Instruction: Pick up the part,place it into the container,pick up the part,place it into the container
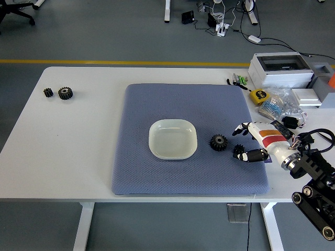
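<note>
The part (219,142), a black toothed gear, lay flat on the blue-grey mat (172,104), just right of the white container (173,139) and apart from it. The container, a shallow rounded-square dish, sat near the mat's middle with nothing visible inside.

The right hand (252,141) hovered just right of the gear, not touching it, its fingers (242,153) spread apart and holding nothing; the dark fingertips were small and hard to separate from one another. The arm behind it ran off the picture's lower right corner, so its upper part was cut off.

Four gears could be counted in all: two on the mat and two more at the desk's (78,151) far left, a small gear (48,92) and a larger gear (65,93) side by side. One container was present.

At the desk's far right stood a white box (281,69), a yellow tape measure (257,95) and a clear bag (280,104) of small items whose contents were too fine to tell.
</note>
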Robot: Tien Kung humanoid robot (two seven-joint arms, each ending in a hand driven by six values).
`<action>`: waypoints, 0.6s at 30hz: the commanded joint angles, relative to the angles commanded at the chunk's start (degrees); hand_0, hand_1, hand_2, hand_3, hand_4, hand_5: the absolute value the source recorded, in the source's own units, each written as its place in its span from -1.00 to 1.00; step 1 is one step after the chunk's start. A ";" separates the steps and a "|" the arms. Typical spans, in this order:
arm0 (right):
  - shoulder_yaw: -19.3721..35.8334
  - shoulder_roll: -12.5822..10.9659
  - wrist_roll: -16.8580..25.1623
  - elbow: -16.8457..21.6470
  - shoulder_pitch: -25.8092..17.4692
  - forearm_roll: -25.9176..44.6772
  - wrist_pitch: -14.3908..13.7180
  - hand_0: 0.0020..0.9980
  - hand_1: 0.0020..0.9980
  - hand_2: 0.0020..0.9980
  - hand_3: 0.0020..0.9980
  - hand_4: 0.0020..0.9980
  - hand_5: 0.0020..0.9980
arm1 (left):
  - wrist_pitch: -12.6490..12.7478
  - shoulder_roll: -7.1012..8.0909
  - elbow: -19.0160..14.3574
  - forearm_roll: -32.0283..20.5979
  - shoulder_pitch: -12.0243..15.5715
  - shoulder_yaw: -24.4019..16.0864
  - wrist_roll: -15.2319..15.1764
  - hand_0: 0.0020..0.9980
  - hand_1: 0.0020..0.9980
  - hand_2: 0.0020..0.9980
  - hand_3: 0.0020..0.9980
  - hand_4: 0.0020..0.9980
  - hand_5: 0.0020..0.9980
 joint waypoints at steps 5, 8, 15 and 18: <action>-0.75 0.17 -0.12 -1.29 0.10 0.43 0.25 -0.28 -0.01 0.06 0.04 0.84 -0.69 | 0.16 0.00 0.00 0.25 -0.17 -0.12 0.01 0.47 0.52 0.64 0.27 0.49 0.14; -1.08 0.32 -0.14 -1.85 0.16 0.76 0.11 -0.30 -0.02 0.04 0.04 0.76 -0.67 | 0.24 0.00 0.00 0.23 -0.09 -0.17 -0.01 0.47 0.52 0.64 0.27 0.48 0.14; -1.59 0.90 -0.59 -3.28 0.90 1.34 0.03 -0.28 -0.02 0.06 0.04 0.66 -0.56 | 0.35 0.00 0.00 0.73 0.12 -0.44 0.10 0.47 0.51 0.63 0.27 0.48 0.14; -1.53 1.16 -1.00 -4.14 1.23 1.42 -0.02 -0.28 -0.02 0.06 0.04 0.66 -0.56 | 0.37 0.00 0.00 1.06 0.14 -0.50 0.16 0.47 0.51 0.63 0.27 0.48 0.14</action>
